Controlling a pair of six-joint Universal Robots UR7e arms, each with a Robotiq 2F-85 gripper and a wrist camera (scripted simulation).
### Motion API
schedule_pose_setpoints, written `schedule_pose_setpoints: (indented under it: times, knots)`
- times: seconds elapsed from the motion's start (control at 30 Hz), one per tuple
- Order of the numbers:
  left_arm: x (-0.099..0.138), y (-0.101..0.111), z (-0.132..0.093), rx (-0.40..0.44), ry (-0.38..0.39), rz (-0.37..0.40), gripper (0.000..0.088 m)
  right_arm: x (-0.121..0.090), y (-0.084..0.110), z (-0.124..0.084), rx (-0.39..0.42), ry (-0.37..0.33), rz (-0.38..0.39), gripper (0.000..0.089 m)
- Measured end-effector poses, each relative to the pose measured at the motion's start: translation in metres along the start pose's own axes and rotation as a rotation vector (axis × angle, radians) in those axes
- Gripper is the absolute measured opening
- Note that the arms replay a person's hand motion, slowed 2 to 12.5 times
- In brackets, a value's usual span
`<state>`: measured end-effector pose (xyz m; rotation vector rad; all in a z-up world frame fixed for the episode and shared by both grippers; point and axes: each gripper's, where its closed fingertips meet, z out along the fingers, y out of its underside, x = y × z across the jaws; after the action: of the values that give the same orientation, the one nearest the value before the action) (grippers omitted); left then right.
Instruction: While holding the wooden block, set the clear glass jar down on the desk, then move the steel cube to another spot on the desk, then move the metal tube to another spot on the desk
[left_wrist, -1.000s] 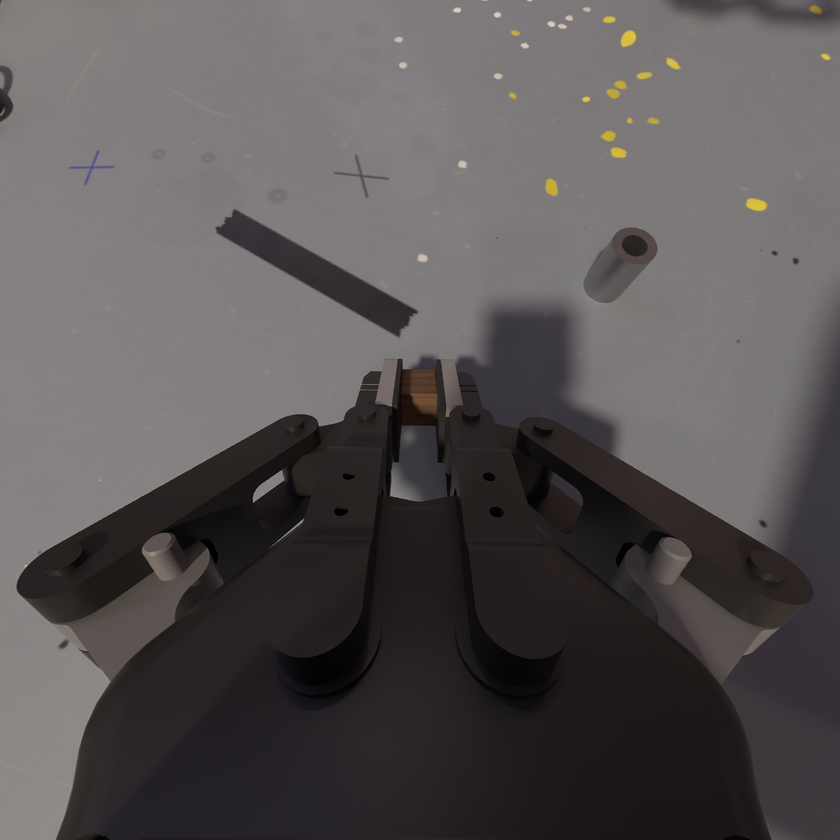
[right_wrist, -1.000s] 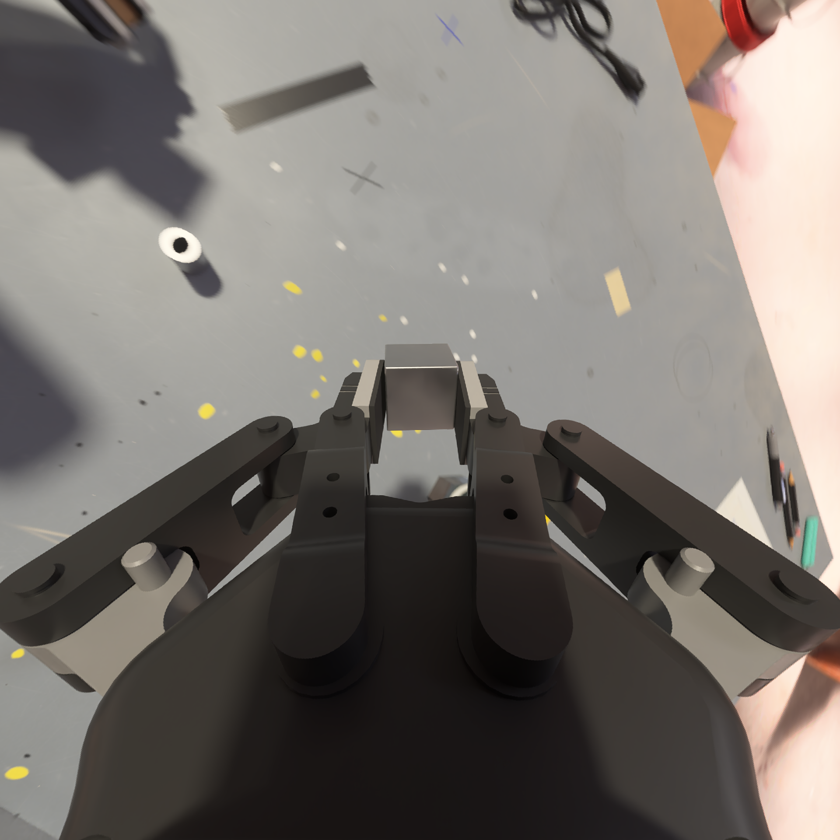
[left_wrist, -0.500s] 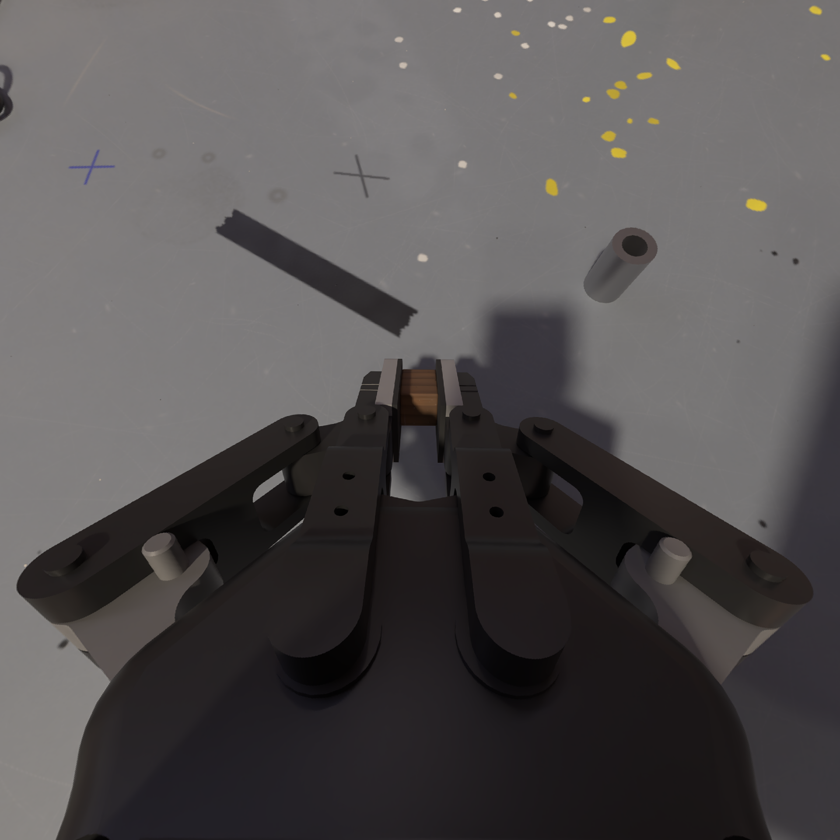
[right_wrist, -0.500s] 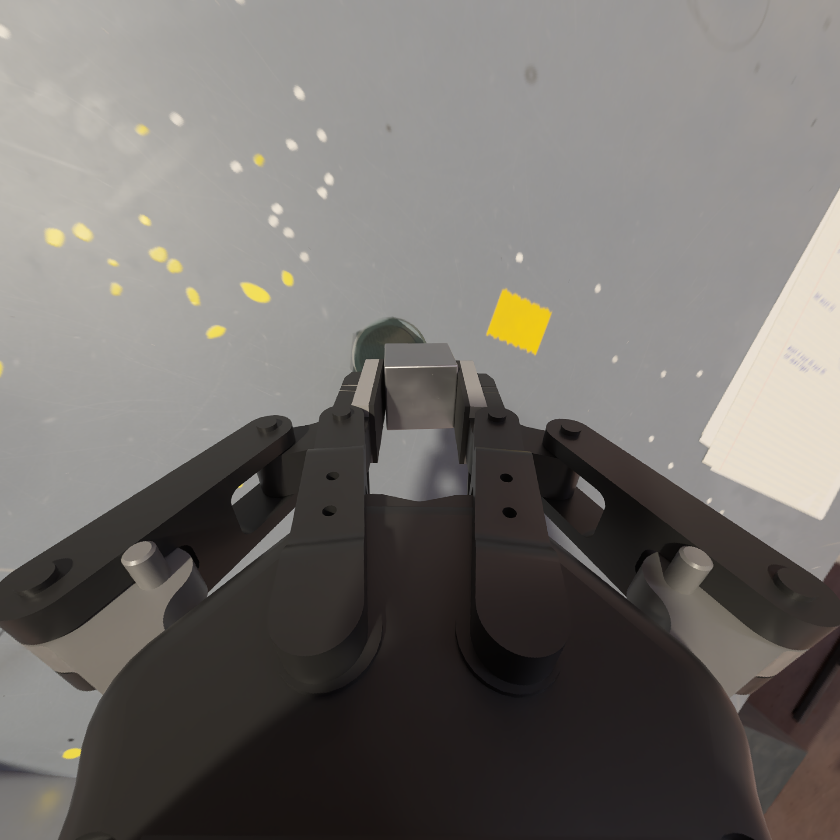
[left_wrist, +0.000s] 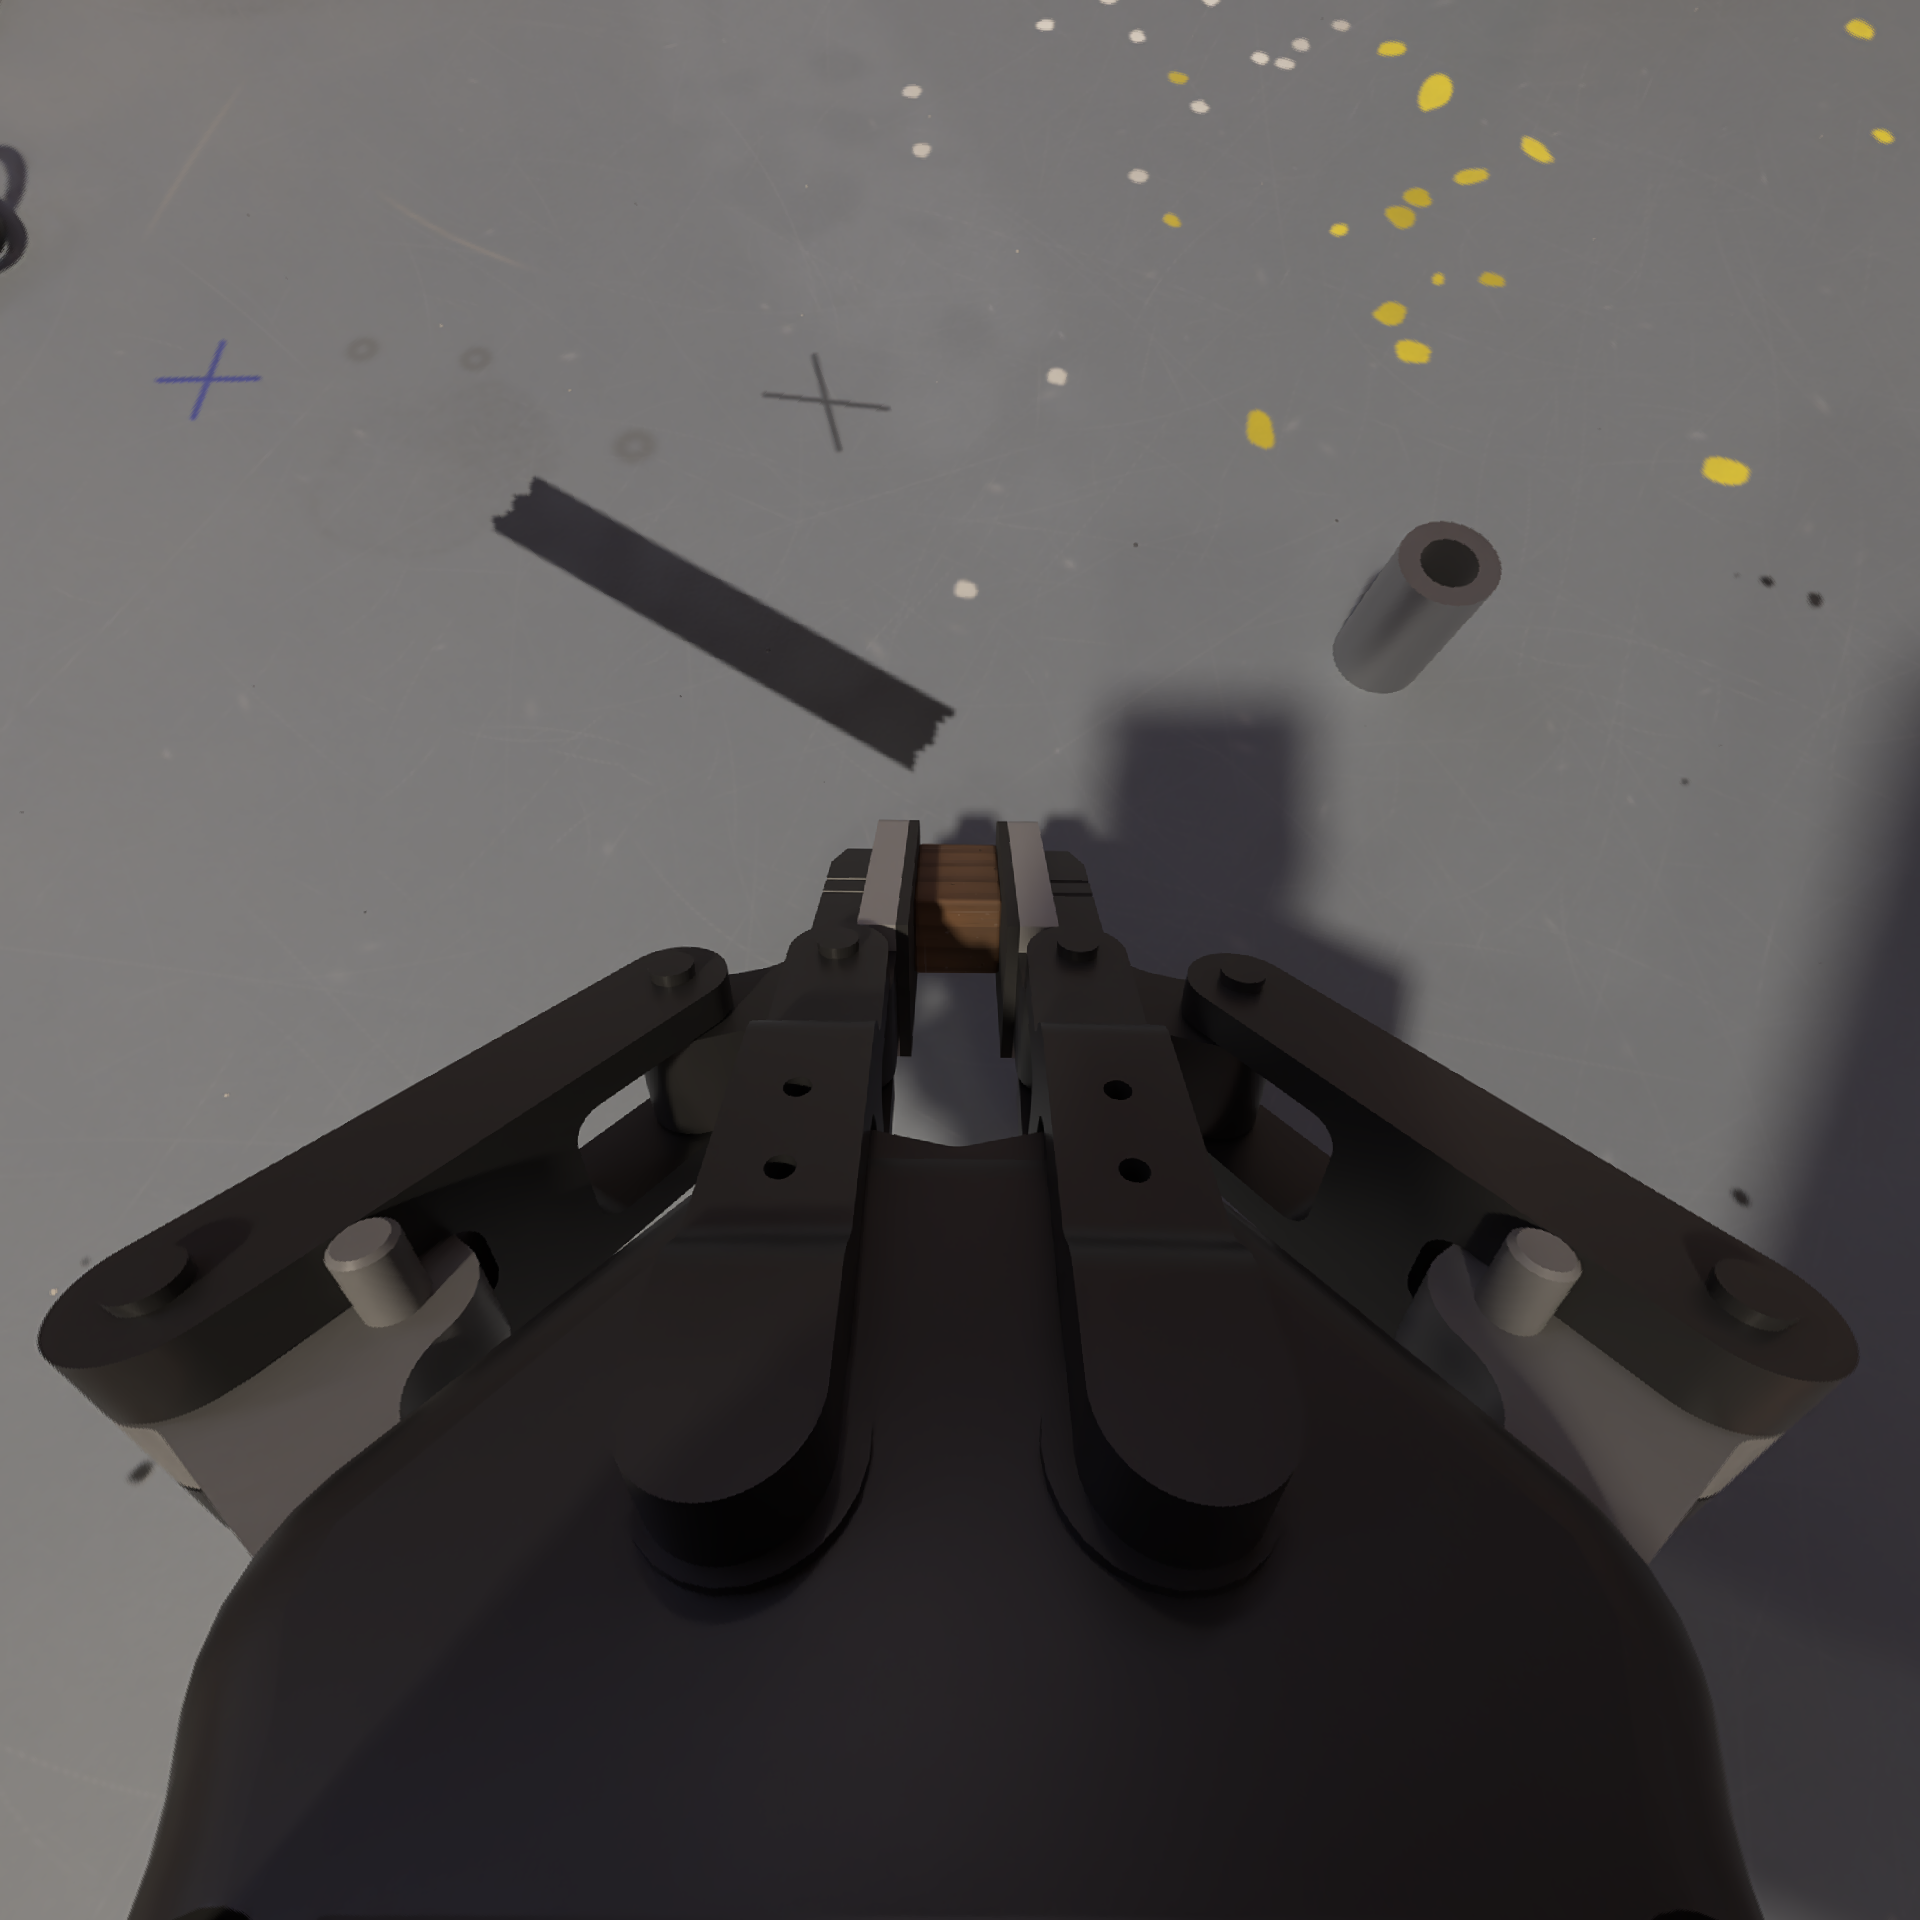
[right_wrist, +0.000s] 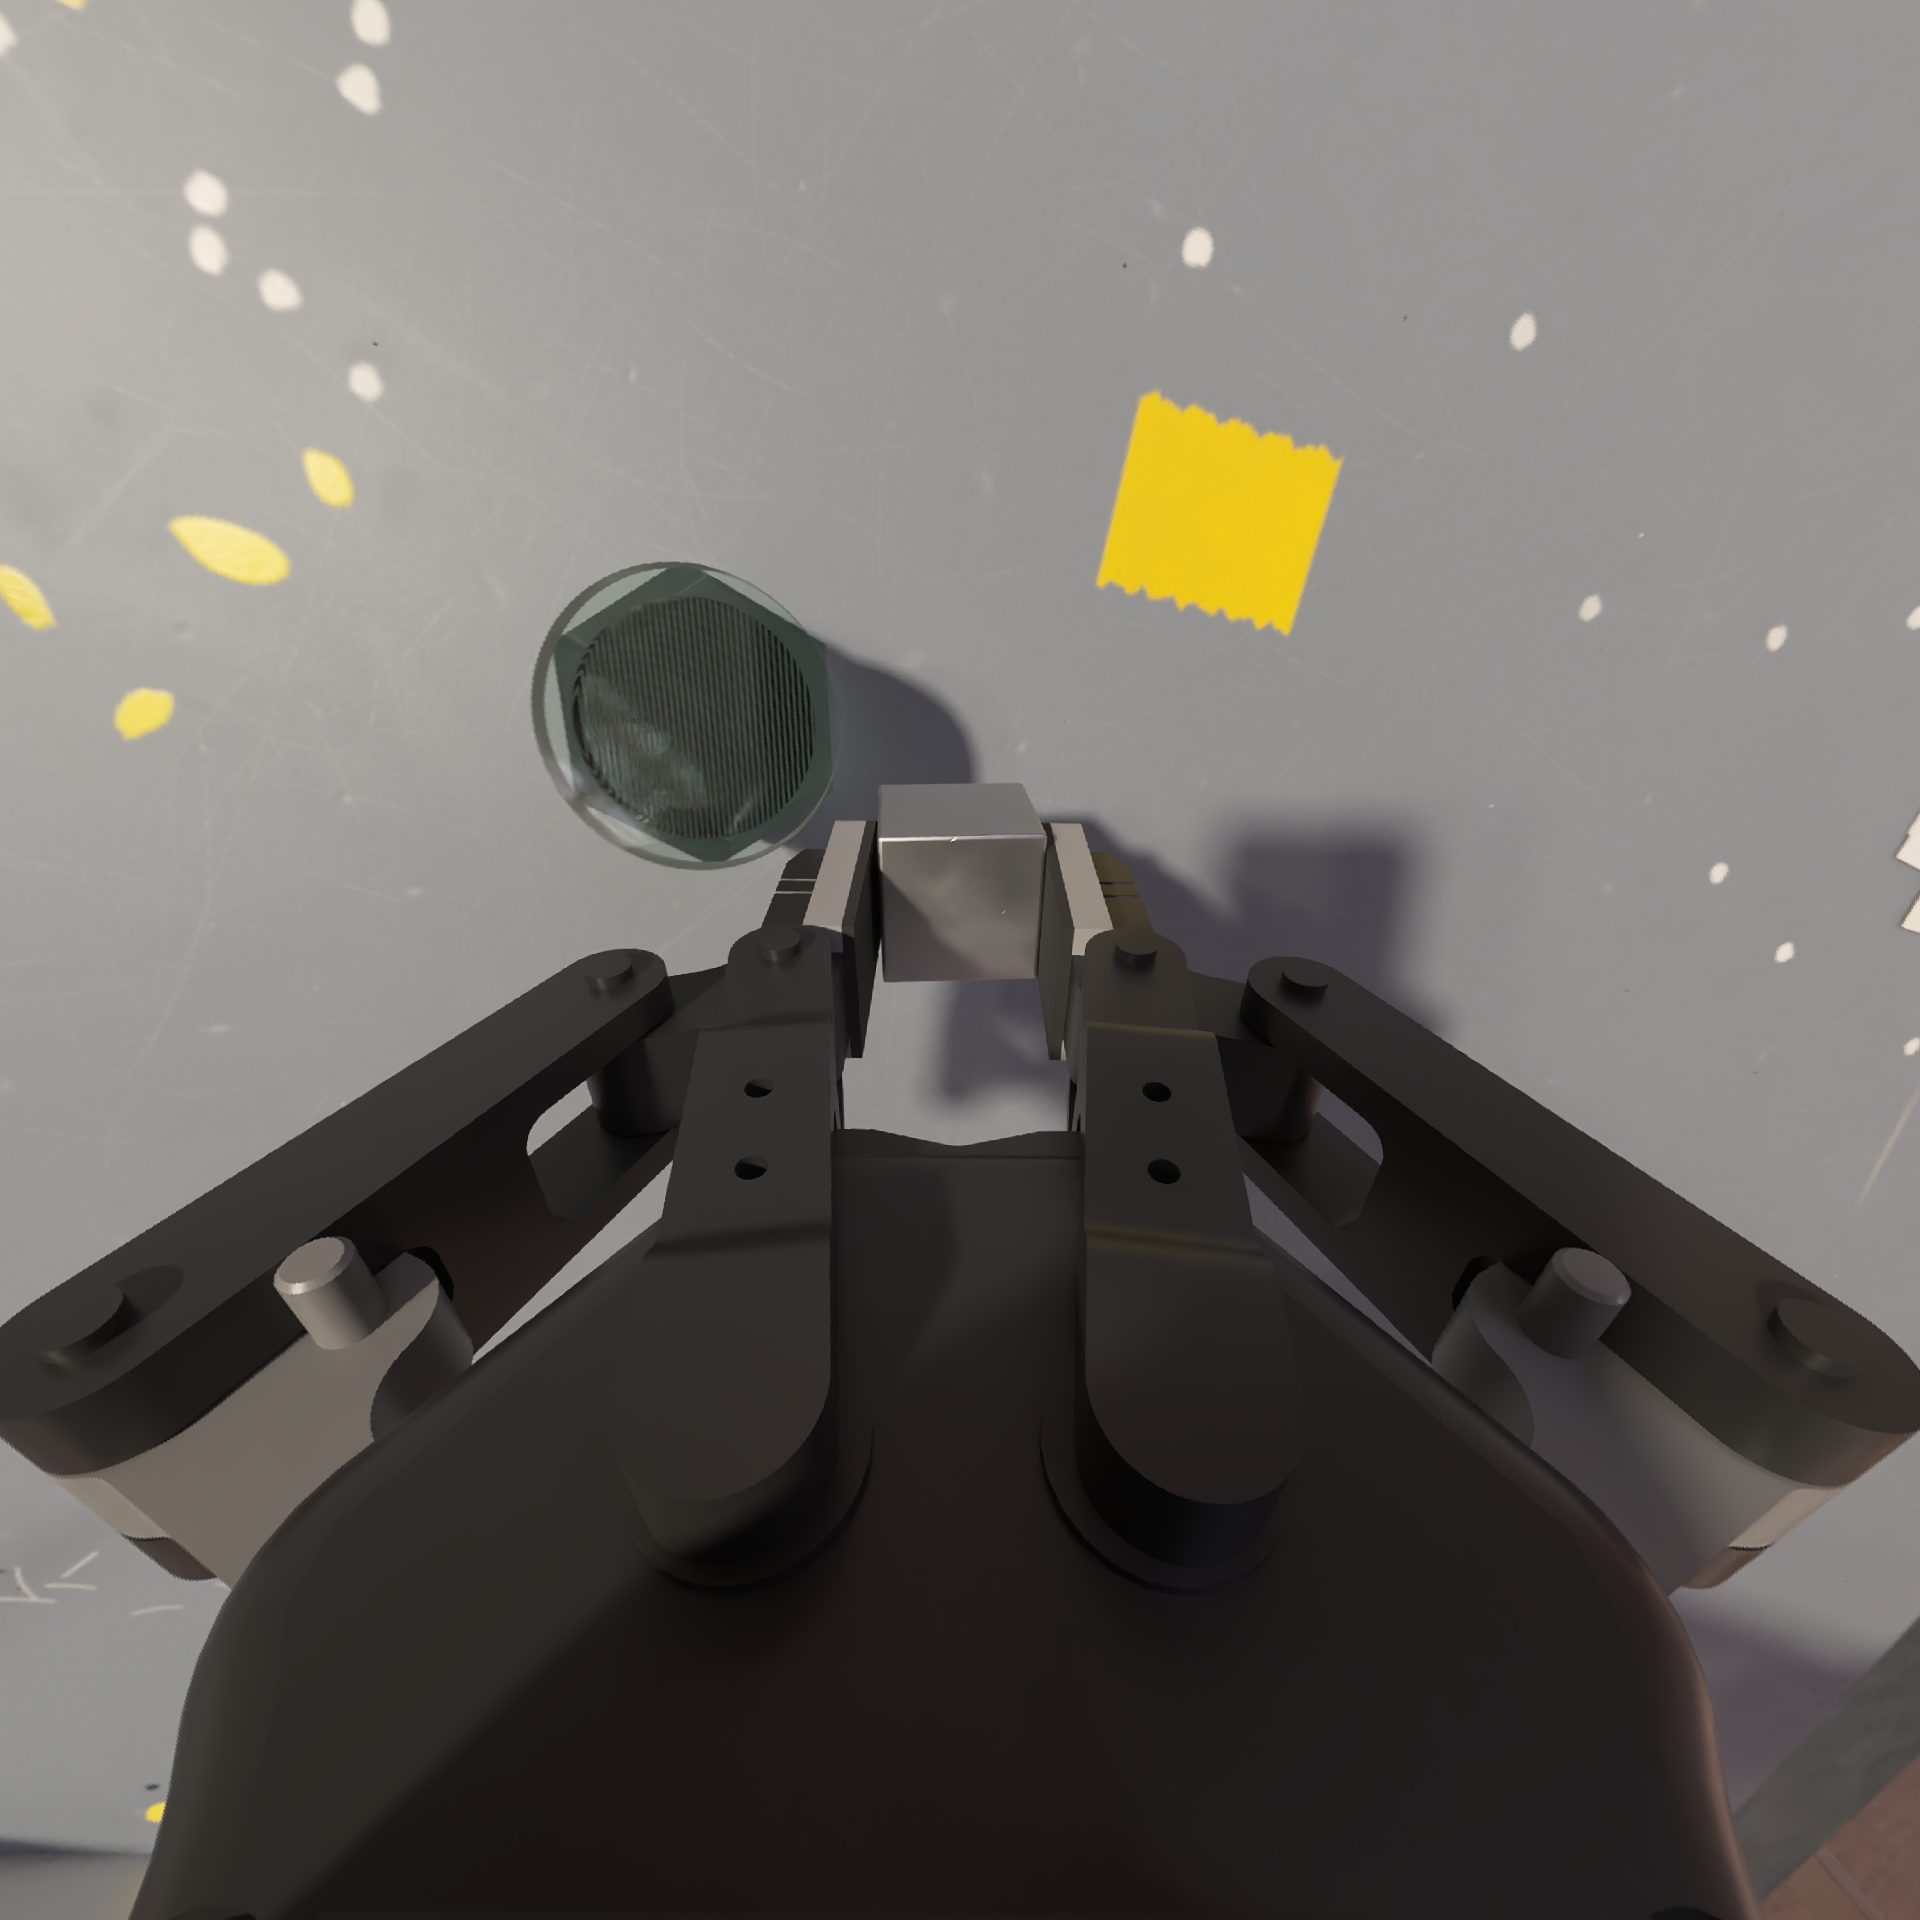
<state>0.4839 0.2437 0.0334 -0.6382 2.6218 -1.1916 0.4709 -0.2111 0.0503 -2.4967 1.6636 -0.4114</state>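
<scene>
In the left wrist view my left gripper (left_wrist: 958, 868) is shut on a small brown wooden block (left_wrist: 957, 909) and holds it above the grey desk (left_wrist: 364, 779). A grey metal tube (left_wrist: 1413, 621) stands on the desk ahead and to the right. In the right wrist view my right gripper (right_wrist: 958, 878) is shut on a shiny steel cube (right_wrist: 958, 899), held low over the desk (right_wrist: 935, 312). The clear glass jar (right_wrist: 681, 712) stands on the desk just ahead and left of the cube, seen from above.
A strip of dark tape (left_wrist: 722, 621), pen crosses (left_wrist: 826, 401) and yellow and white paint flecks mark the desk in the left wrist view. A yellow tape square (right_wrist: 1216, 511) lies ahead right of the cube. White paper (right_wrist: 1910, 862) shows at the right edge.
My right gripper has swung over the desk and come down with the steel cube; the jar and yellow tape square now loom larger and closer. The left gripper and wooden block have not moved.
</scene>
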Motion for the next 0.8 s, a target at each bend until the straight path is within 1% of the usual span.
schedule_pose_setpoints:
  times: [0.17,0.33,0.63,0.8]
  knots:
    - [0.0,0.0,0.0,0.0,0.001,-0.001,0.0128,-0.002,0.001,0.013,-0.01,-0.026,0.019,0.0268]
    - [0.0,0.0,0.0,0.001,0.002,-0.002,0.0128,-0.006,0.0,0.021,-0.024,-0.048,0.033,0.0268]
    - [0.0,0.0,0.0,0.001,0.004,-0.002,0.0128,-0.004,0.011,0.035,-0.1,-0.038,0.044,0.0268]
    - [0.0,0.0,0.0,0.002,0.005,-0.003,0.0128,-0.002,0.012,0.037,-0.103,-0.033,0.062,0.0268]
